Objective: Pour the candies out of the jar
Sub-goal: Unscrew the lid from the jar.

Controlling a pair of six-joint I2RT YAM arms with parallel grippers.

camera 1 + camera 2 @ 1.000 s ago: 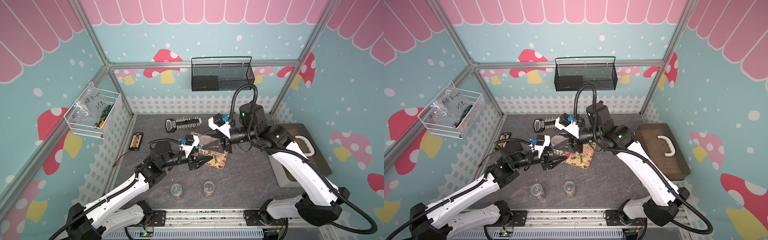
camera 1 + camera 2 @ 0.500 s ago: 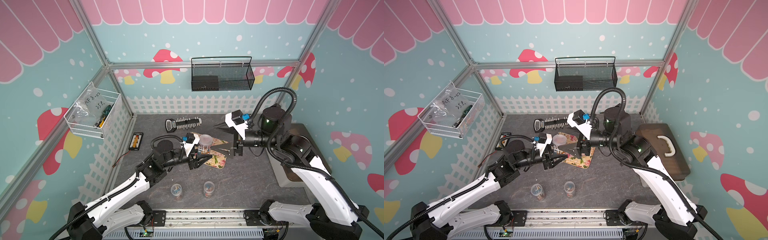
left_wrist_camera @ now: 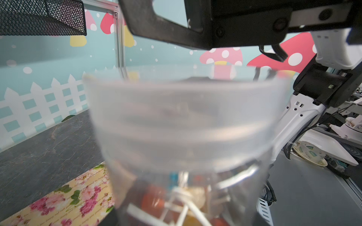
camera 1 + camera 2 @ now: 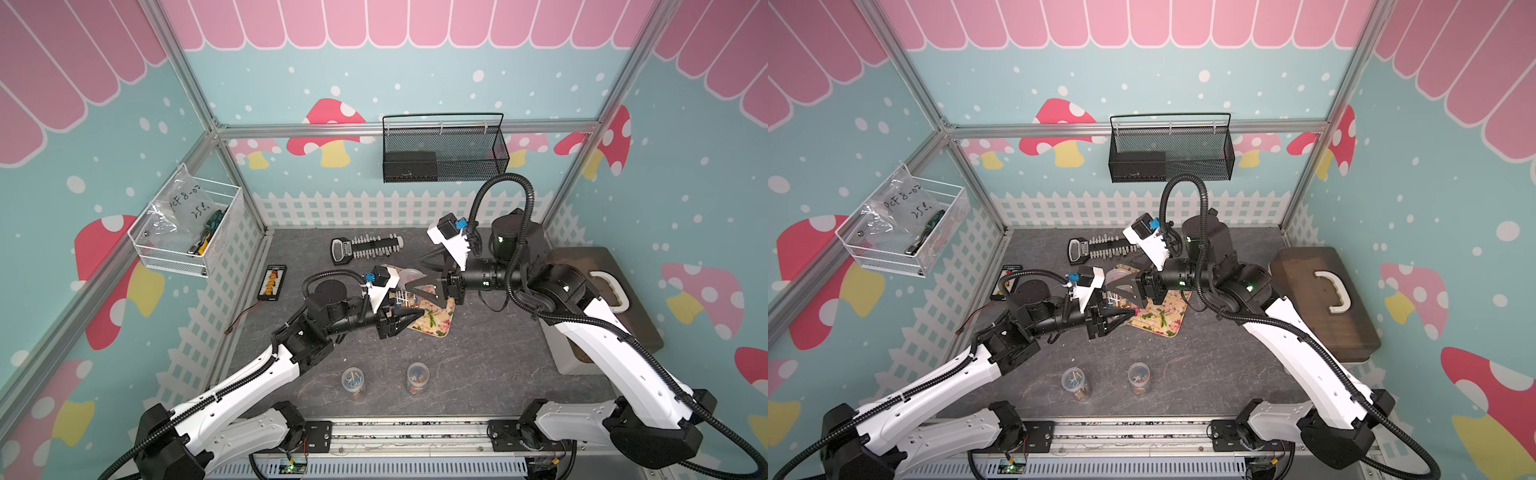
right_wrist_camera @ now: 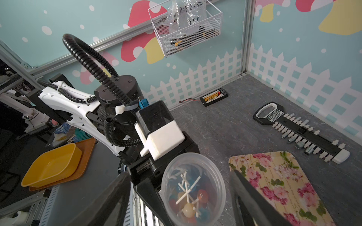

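While the left gripper (image 4: 405,319) pinches the clear jar (image 5: 193,187) upright, the right gripper (image 5: 179,173) straddles its rim.
The right fingers (image 5: 246,197) stand spread wide on either side of the jar, apart from it. The candies (image 5: 189,198) lie inside at the bottom, white sticks crossed. The jar is held above the grey table (image 5: 235,121), just beside the floral board (image 5: 278,182).

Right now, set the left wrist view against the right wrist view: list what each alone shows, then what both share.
Left wrist only: the mesh basket and the right arm. Right wrist only: the wire basket, socket rail, charger board, yellow tub and left arm. Both: the jar, the candies in it and the floral mat.
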